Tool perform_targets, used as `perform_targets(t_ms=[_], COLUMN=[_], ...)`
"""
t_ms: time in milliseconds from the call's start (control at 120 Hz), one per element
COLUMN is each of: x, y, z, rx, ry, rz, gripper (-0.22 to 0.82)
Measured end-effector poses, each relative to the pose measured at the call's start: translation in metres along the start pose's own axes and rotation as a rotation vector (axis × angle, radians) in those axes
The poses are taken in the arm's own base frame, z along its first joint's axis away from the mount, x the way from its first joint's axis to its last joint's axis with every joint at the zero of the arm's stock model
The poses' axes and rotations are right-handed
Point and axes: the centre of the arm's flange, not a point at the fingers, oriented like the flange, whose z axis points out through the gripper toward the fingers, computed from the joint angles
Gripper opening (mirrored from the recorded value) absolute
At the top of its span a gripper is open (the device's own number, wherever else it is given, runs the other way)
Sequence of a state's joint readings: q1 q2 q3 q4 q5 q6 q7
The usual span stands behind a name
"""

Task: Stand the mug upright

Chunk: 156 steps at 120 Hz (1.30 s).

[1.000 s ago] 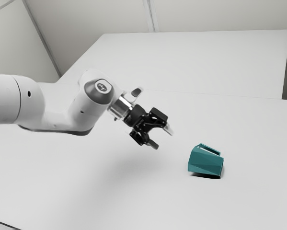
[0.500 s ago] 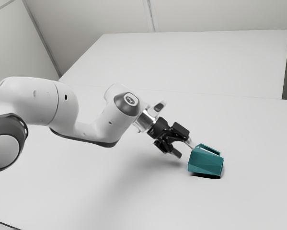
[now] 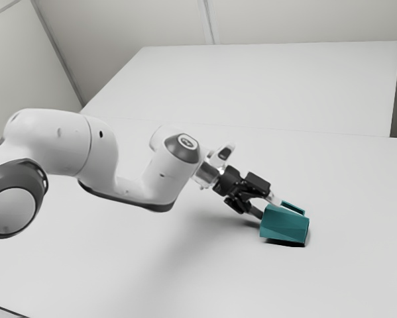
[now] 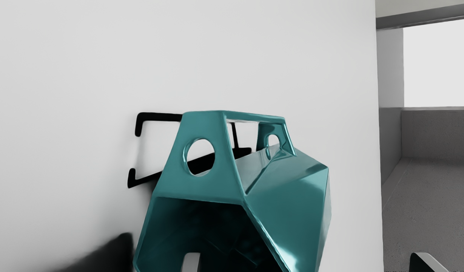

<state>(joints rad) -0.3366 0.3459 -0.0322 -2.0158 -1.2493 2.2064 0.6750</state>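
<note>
The teal faceted mug (image 3: 285, 224) lies on its side on the white table, its handle (image 3: 293, 208) uppermost. My gripper (image 3: 267, 207) is open at the mug's end nearest the arm, one fingertip by the handle and the other low beside the rim. Seen from the wrist, the mug (image 4: 288, 192) turns its dark mouth toward my hand. The gripper (image 4: 308, 261) straddles one side wall there: one fingertip overlaps the mouth, the other is outside the mug. Whether either touches it, I cannot tell.
The white table (image 3: 357, 179) extends around the mug. In the wrist view a table edge (image 4: 379, 151) runs past the mug's outer side, with grey floor (image 4: 424, 204) beyond. A second white surface (image 3: 271, 86) stands behind, in the exterior view.
My hand has moved toward the exterior view's right and down, from well short of the mug to right at its mouth end. The mug has not visibly moved.
</note>
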Motion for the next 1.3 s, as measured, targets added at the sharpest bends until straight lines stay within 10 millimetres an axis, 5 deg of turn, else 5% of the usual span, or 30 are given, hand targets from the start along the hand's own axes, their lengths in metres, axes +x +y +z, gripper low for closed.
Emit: perform_targets(t_ms=[525,1300], x=[-0.004,-0.006], y=[-0.010,-0.012], z=[0.025,0.029], rx=[-0.064,-0.107], ry=[0.018,0.037], rz=[0.015,0.065], gripper=[0.56,-0.02])
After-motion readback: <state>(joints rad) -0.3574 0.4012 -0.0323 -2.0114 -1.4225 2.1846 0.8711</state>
